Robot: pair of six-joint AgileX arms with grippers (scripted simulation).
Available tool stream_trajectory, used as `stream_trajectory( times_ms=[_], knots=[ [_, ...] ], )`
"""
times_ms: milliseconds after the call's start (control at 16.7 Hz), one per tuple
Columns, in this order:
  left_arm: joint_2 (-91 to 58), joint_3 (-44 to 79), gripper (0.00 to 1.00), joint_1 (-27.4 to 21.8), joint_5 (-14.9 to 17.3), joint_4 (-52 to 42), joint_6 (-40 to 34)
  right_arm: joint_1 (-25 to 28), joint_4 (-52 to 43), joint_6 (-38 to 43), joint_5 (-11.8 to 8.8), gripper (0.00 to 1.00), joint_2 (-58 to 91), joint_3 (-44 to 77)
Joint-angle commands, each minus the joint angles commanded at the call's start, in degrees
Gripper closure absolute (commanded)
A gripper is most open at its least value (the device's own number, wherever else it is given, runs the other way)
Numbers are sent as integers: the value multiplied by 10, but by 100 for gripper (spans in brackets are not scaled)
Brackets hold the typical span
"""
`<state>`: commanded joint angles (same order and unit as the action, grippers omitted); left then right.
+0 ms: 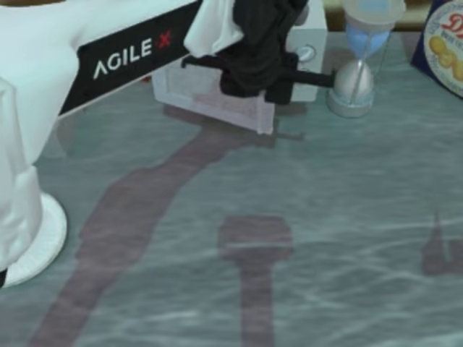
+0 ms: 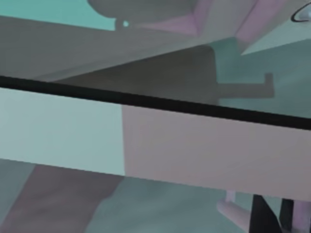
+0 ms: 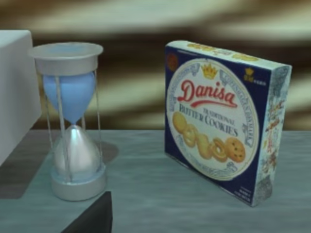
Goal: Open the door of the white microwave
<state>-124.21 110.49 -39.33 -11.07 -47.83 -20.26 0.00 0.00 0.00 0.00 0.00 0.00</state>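
Observation:
The white microwave (image 1: 312, 32) stands at the table's far edge, one silver knob (image 1: 307, 53) showing. Its door (image 1: 217, 101) is swung partly out toward the front, hinged at the left. My left arm reaches across from the left, and its black gripper (image 1: 271, 92) sits at the door's free right edge. In the left wrist view the door (image 2: 194, 145) fills the frame, with teal interior behind it. The left gripper (image 2: 274, 218) is shut on the pale handle bar (image 2: 235, 213). My right gripper (image 3: 92, 218) is outside the top view, facing the hourglass and the cookie box.
An hourglass (image 1: 354, 72) with blue sand stands just right of the microwave. A blue cookie box (image 1: 445, 43) stands upright at the far right. A white round object (image 1: 40, 242) is at the left edge.

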Motion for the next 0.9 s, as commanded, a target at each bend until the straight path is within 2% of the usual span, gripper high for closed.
stream_trajectory(
  times_ms=[360,900],
  knots=[
    [48,-74,100,11,25,36,54,0,0,0,0,0,0,0],
    [50,-78,100,12,27,37,57,0,0,0,0,0,0,0]
  ],
)
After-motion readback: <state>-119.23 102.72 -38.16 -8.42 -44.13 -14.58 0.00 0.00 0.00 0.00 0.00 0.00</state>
